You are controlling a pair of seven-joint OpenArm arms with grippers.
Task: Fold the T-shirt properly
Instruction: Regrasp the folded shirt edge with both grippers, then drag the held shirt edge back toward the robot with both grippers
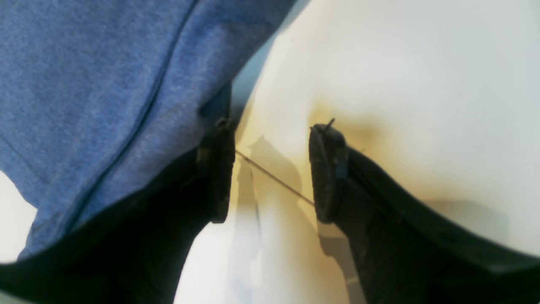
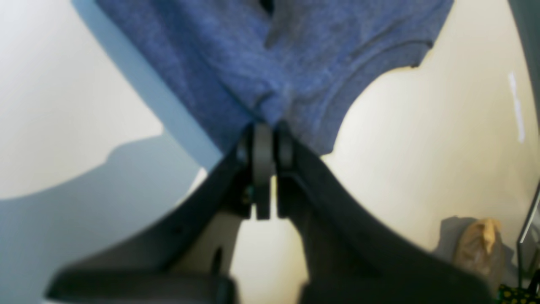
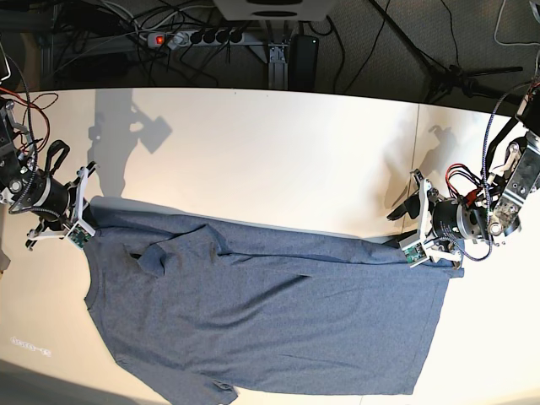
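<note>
The blue-grey T-shirt [image 3: 270,312] lies spread, plain side up, across the front of the white table [image 3: 270,152], with creases along its far edge. On the base view's left my right gripper [image 3: 80,226] holds the shirt's far corner. The right wrist view shows this gripper [image 2: 263,126] shut on a bunched pinch of T-shirt [image 2: 274,55]. At the shirt's other far corner, my left gripper [image 3: 412,246] stands low over the table. In the left wrist view the left gripper [image 1: 272,169] is open over bare table, and the T-shirt [image 1: 97,97] edge lies against the outside of its left finger [image 1: 217,169].
A power strip [image 3: 194,37] and cables lie on the floor behind the table. Tripod legs [image 3: 447,80] stand at the back right. A brown crumpled object [image 2: 476,245] shows at the lower right of the right wrist view. A thin seam in the table top runs between the left fingers.
</note>
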